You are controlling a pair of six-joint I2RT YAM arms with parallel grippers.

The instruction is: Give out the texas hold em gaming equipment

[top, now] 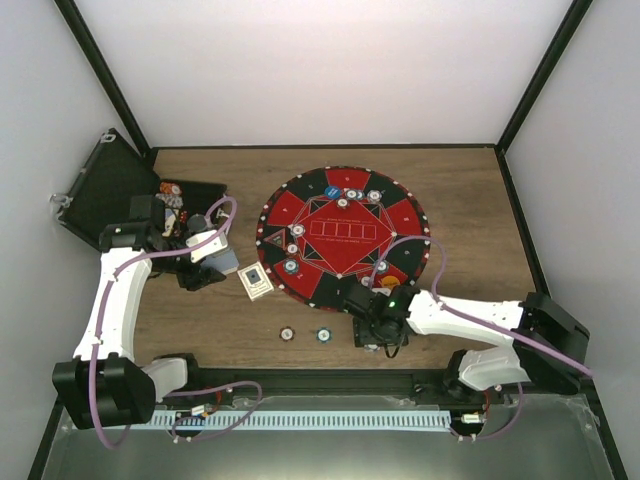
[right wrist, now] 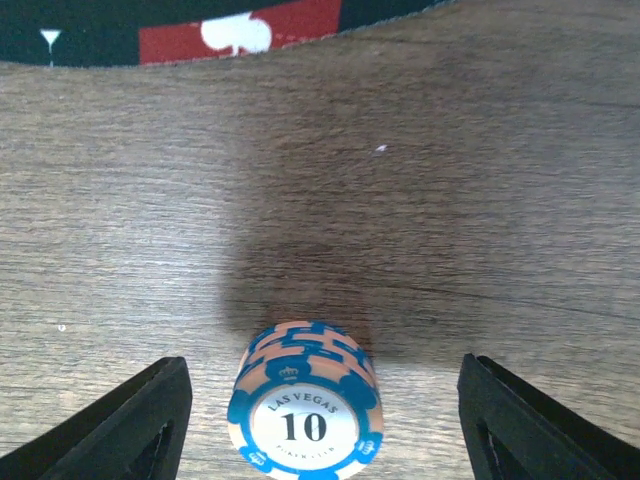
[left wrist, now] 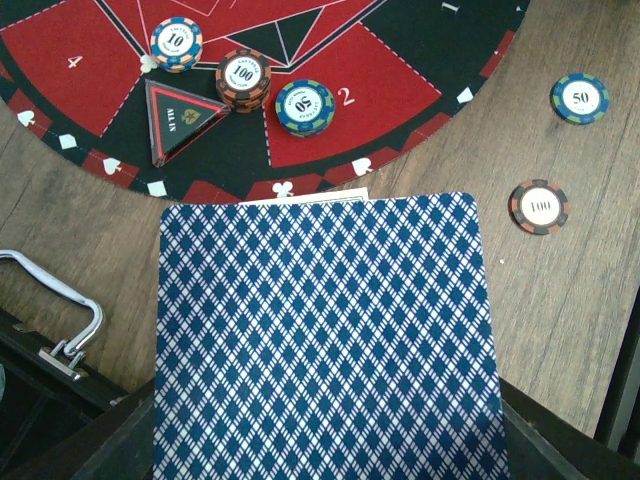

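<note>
At the left wrist, the held deck of cards fills the lower half of the view, its blue diamond-pattern back toward the camera, and hides the fingertips of my left gripper [top: 218, 258]. Only dark finger bodies show at the two bottom corners. The held deck sits raised above the table [left wrist: 560, 300], so I read the jaws as pinched on it, though the contact itself is covered. A thin white strip just above its top edge belongs to a card [top: 257, 281], lying flat on the wood just beside the rim of the mat [left wrist: 400, 100]; its print is too small to read from above. On the mat near that rim sit a 10 chip [left wrist: 176, 44], a 100 stack [left wrist: 243, 78] and a 50 chip [left wrist: 305, 107], with a triangular ALL IN marker [left wrist: 178, 118] just beside the stack. A loose 50 chip [left wrist: 579, 98] and a loose 100 chip [left wrist: 538, 206] lie off the mat on the wood, near each other. The case [top: 110, 190] stands open at the table's far left; small coloured items lie in the half nearer the mat, too small to identify. The left wrist view catches only a corner of it with a metal latch [left wrist: 60, 310], cut off by the frame. My right gripper [right wrist: 322, 400] is spread wide, fingers well clear on both sides of a short 10 stack [right wrist: 305, 425] — blue and peach — resting on bare wood near the mat's edge; the number of chips in it is unclear.
</note>
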